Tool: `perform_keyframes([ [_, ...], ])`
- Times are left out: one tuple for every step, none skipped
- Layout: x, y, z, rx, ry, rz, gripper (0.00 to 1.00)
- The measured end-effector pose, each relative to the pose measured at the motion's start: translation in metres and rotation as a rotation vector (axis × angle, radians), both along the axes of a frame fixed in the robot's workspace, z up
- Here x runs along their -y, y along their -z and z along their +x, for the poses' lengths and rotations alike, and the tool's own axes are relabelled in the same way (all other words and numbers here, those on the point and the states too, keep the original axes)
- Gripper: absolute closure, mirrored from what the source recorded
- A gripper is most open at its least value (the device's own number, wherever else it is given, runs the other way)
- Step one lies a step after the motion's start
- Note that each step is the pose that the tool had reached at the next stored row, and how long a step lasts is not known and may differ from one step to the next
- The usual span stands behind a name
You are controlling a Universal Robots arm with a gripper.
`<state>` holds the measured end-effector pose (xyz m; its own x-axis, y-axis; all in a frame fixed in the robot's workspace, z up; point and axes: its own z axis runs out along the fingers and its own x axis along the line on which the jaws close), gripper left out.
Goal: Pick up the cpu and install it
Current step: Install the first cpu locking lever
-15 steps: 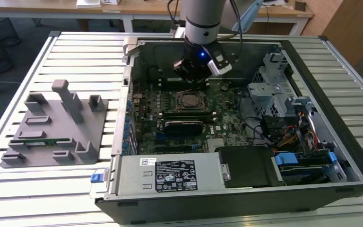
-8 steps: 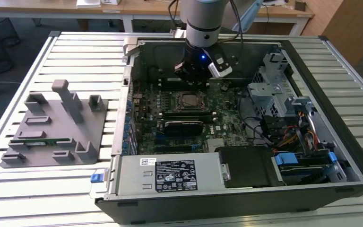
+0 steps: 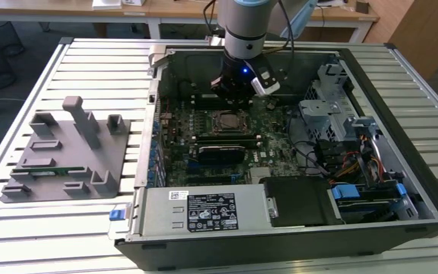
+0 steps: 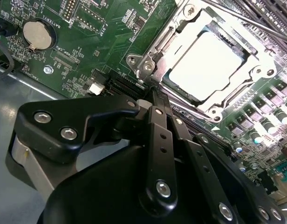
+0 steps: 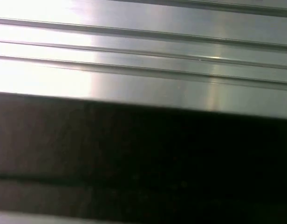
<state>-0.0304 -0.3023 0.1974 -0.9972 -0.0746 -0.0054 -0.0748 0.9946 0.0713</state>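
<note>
Grey fixture tray: well off to the exterior view's left of my gripper, outside the case, on the slatted table.
Memory stick: lies in that tray, well apart from me, and is not my business.
Computer case: open. I hang inside it, low over the green motherboard.
Gripper: fingers drawn narrow, tips together, with nothing between them that I can see.
Socket frame: metal, right at my tips. I cannot tell whether I touch it.
Cpu: lies flat inside the frame with its silvery top up, just beyond my tips and out of my grasp.
Step in hand: by my judgement the chip sits in its socket, and the work is at the seating.
Doing it well: I move straight up and down only, with no sideways drag across the lid and no pressure on a frame corner. The chip should lie level on all four sides.
Drive cage: to the exterior view's right of my gripper, apart from it, with cables nearby to avoid.
</note>
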Motion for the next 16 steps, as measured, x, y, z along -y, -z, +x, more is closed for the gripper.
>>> perform_keyframes([
  [0.0000, -0.0007, 0.0000, 0.0000, 0.000, 0.0001, 0.89],
  [0.0000, -0.0014, 0.0000, 0.0000, 0.000, 0.0001, 0.89],
  [0.0000, -0.0019, 0.0000, 0.0000, 0.000, 0.0001, 0.89],
  [-0.0001, -0.0021, 0.0000, 0.0001, 0.000, 0.0003, 0.89],
  [-0.0001, -0.0022, 0.0001, 0.0002, 0.000, 0.0005, 0.89],
  [-0.0001, -0.0023, 0.0002, 0.0001, 0.000, 0.0003, 0.89],
  [0.0000, -0.0024, 0.0002, 0.0001, 0.000, 0.0002, 0.89],
  [0.0000, -0.0026, 0.0002, 0.0000, 0.000, 0.0000, 0.89],
  [0.0000, -0.0029, 0.0002, -0.0002, 0.000, -0.0003, 0.89],
  [0.0000, -0.0031, 0.0002, -0.0001, 0.000, -0.0001, 0.89],
  [0.0000, -0.0033, 0.0002, 0.0000, 0.000, 0.0000, 0.89],
  [0.0000, -0.0035, 0.0002, 0.0000, 0.000, 0.0001, 0.89],
  [0.0000, -0.0037, 0.0002, 0.0000, 0.000, 0.0000, 0.89],
  [0.0000, -0.0041, 0.0001, -0.0001, 0.000, -0.0001, 0.89],
  [0.0000, -0.0046, 0.0001, -0.0001, 0.000, -0.0001, 0.89],
  [0.0000, -0.0049, 0.0002, 0.0000, 0.000, 0.0000, 0.89],
])
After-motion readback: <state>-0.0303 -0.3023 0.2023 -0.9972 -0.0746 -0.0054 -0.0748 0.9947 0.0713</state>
